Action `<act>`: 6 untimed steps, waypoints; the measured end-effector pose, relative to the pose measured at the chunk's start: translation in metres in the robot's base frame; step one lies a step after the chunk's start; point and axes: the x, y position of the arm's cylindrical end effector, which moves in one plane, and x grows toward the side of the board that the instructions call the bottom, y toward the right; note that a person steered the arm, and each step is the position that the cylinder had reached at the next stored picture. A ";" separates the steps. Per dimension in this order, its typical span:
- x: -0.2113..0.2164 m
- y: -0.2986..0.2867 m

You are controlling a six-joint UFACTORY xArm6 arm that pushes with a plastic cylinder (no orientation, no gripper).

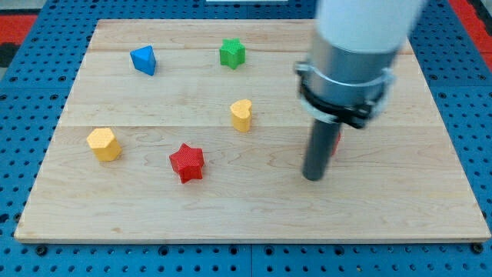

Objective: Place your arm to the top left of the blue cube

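The blue cube (pixel 144 59) sits near the view's top left of the wooden board (pixel 254 215). My tip (pixel 313 178) rests on the board right of centre, far to the right of and below the blue cube. A small red block (pixel 337 141) shows partly behind the rod, just right of it. A green star block (pixel 231 53) is near the top centre. A yellow rounded block (pixel 242 115) is in the middle. A red star block (pixel 187 162) and a yellow hexagonal block (pixel 103 144) lie at the lower left.
The board lies on a blue pegboard table (pixel 31 92). The arm's wide grey and white body (pixel 350 54) hangs over the board's upper right and hides that part.
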 end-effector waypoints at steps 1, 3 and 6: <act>-0.042 -0.005; -0.051 0.061; -0.098 0.014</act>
